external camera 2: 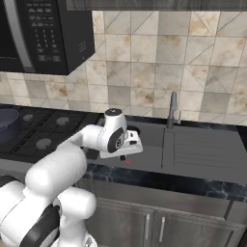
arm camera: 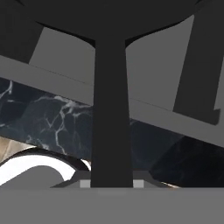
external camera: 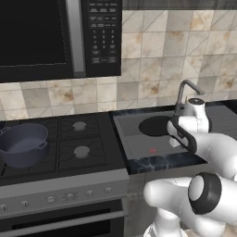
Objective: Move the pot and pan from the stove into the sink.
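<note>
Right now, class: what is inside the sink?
The pan is low in the sink, its long handle shut in the tool. The arm covers part of the basin. The pot sits on the stove.

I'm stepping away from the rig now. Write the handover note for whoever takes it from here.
Gripper: shut on the pan's handle, low over the sink.
Pan: inside the sink basin, near the faucet, not yet released.
Pot: on the stove, on its front left burner, untouched.
Done: pan carried off the stove into the sink.
Left: open the gripper and lift clear of the pan, go back to the stove, grasp the pot, probably by a rim loop handle, and set it in the sink beside the pan.
</note>
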Available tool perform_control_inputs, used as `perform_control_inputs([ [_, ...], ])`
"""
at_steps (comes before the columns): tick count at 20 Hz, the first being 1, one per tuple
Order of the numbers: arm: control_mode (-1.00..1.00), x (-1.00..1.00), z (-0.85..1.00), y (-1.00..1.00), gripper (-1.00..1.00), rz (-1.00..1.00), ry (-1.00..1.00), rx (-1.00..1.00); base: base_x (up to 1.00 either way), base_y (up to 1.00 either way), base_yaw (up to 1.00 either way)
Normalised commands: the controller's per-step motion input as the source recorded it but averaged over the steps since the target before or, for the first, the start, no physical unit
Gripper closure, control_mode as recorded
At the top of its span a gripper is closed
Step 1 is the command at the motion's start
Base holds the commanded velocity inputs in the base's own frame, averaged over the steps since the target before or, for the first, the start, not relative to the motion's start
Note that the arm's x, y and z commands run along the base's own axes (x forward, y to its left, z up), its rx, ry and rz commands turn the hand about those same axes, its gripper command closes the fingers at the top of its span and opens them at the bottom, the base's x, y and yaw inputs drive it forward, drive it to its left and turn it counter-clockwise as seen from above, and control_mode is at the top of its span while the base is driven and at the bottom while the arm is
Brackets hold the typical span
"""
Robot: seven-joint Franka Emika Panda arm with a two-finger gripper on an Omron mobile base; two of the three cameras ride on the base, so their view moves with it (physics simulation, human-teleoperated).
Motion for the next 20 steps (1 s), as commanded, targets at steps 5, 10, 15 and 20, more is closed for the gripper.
perform_control_inputs([
  [5,-1.0,0.39,-0.13,0.05,1.0,0.0,0.07,-0.03,0.0,0.0,0.0],
  [10,-1.0,0.29,-0.2,0.01,1.0,0.0,0.07,-0.04,0.0,0.0,0.0],
  [15,-1.0,0.05,-0.05,0.0,1.0,0.0,0.01,-0.01,0.0,0.0,0.0],
  [20,-1.0,0.0,-0.01,-0.01,1.0,0.02,0.0,0.0,0.0,0.0,0.0],
])
